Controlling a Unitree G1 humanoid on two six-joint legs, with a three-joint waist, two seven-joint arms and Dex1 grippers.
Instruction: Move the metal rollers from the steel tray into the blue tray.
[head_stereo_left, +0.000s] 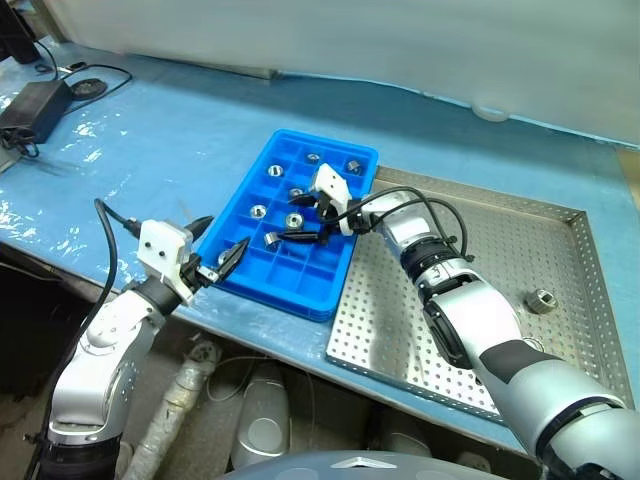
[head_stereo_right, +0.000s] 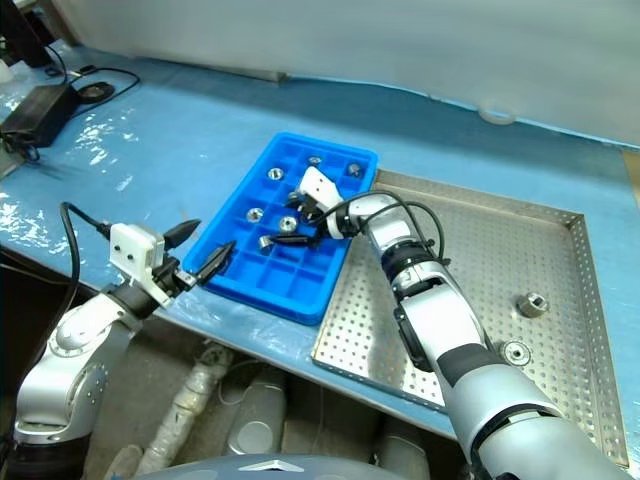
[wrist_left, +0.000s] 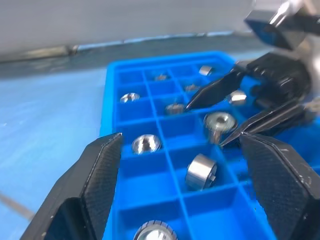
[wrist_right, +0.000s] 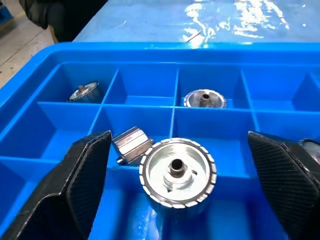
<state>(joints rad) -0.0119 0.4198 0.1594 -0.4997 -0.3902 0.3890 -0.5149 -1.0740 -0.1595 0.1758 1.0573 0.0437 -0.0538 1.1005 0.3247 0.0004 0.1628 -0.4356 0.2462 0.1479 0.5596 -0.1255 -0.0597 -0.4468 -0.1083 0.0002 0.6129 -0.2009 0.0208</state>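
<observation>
Open right pincer (head_stereo_left: 292, 227) hovers over blue tray (head_stereo_left: 243, 188).

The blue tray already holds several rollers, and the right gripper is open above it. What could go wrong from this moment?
1. The right gripper hangs low over the blue tray with open fingers; pulling back, a finger may catch a divider or knock a roller.
2. The blue tray's near end lies close to the table edge by the open left gripper; a bump could shift it.
3. Two rollers remain in the steel tray.
</observation>
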